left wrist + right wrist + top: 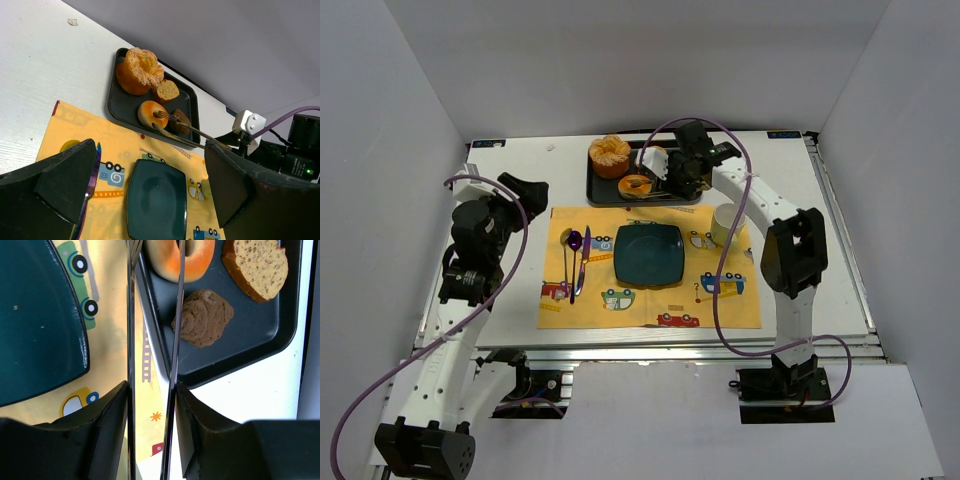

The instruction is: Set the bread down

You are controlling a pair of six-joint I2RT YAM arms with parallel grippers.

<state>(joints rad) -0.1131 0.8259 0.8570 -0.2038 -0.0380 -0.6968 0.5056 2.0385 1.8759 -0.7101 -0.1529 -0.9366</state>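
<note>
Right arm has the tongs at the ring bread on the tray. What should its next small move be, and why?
Probably squeeze the right claw so the tongs pinch the bread. One tong arm lies across the ring's hole, the other just outside its edge, so they straddle one side of it; the bread rests on the black tray, not on the plate.

White table (840,290), plain pale grey walls (640,60) on three sides

The left arm (470,250) is folded at its side, the left gripper (525,190) wide open. The right arm (790,250) reaches forward, and the right gripper (150,405) clamps metal tongs (176,340).
</note>
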